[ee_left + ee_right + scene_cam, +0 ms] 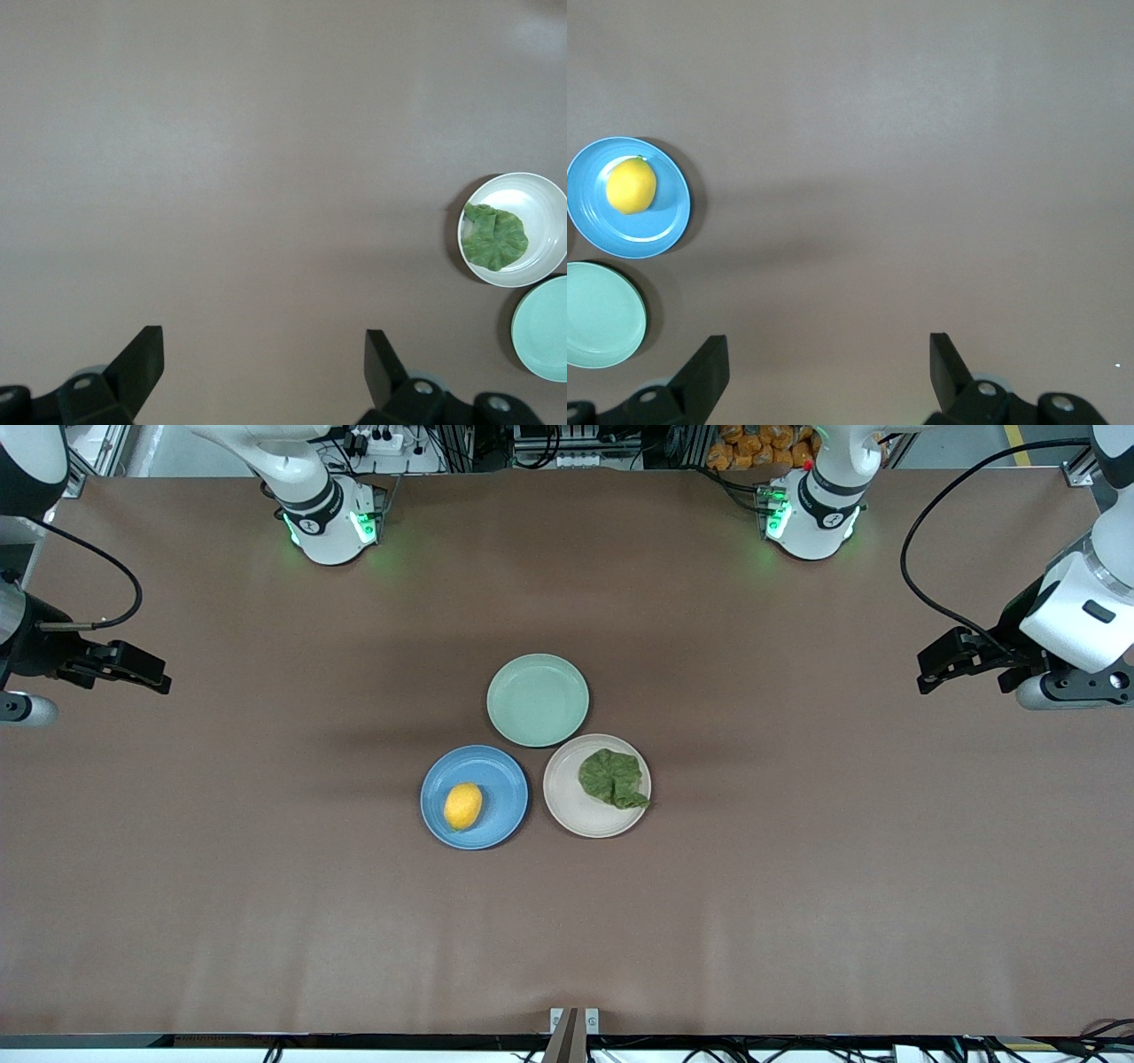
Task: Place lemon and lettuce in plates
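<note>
The lemon (pixel 462 806) lies in the blue plate (pixel 505 779) in the middle of the table. The lettuce (pixel 611 778) rests in the pale beige plate (pixel 576 819) beside it, toward the left arm's end. My left gripper (pixel 926 671) hangs open over bare table at its own end, holding nothing. My right gripper (pixel 159 675) is open over the table's right-arm end, nothing in it. In the left wrist view my left gripper (pixel 264 335) is wide open, with the lettuce (pixel 496 237) in its plate (pixel 540 199) far off. In the right wrist view my right gripper (pixel 828 338) is open, far from the lemon (pixel 631 186) and blue plate (pixel 656 230).
A pale green plate (pixel 538 700) with nothing on it stands touching both other plates, farther from the front camera; it also shows as the green plate (pixel 545 328) and the green plate (pixel 598 314). Brown table surface surrounds the three plates.
</note>
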You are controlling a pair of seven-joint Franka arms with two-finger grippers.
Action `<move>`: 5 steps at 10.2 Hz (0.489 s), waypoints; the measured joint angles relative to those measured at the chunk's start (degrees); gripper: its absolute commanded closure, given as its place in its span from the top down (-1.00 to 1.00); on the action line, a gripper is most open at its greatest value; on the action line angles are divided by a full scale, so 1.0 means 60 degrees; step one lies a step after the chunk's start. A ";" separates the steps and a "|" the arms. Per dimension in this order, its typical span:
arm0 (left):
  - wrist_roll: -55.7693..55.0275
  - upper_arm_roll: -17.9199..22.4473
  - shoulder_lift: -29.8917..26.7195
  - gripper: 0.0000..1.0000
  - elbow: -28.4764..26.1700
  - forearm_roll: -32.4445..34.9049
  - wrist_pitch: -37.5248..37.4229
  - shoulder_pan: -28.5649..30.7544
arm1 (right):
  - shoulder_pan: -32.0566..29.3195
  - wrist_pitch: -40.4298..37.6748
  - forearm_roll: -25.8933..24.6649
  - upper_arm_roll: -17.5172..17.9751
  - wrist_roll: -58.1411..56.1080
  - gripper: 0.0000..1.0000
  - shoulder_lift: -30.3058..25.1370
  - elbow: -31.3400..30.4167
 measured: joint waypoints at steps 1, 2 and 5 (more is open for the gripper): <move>0.0000 -0.0001 -0.0001 1.00 0.0000 0.0015 0.0000 0.0000 | 0.0000 0.0000 0.0000 0.0000 0.0000 1.00 0.0000 0.0000; 0.0000 -0.0002 -0.0006 1.00 0.0000 0.0061 0.0000 0.0000 | 0.0000 0.0000 0.0000 0.0000 -0.0002 1.00 0.0000 0.0000; 0.0000 -0.0013 -0.0012 1.00 0.0000 0.0102 -0.0025 0.0000 | 0.0000 0.0000 0.0000 0.0000 -0.0005 1.00 0.0000 0.0000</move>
